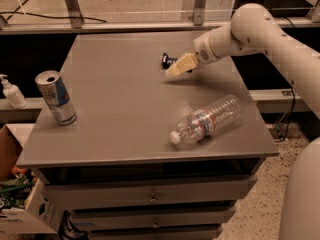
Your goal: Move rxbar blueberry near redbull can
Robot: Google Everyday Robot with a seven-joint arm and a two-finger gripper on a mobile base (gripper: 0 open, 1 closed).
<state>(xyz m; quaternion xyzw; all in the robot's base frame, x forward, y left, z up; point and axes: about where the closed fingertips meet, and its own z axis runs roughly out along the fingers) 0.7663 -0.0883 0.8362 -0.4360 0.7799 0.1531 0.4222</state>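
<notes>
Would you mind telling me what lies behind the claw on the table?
Behind the claw, the dark end of the rxbar blueberry shows on the table. The claw covers the rest of the bar.

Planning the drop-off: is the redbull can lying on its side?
No, the redbull can stands upright at the table's left edge, far from the gripper by the rxbar blueberry.
</notes>
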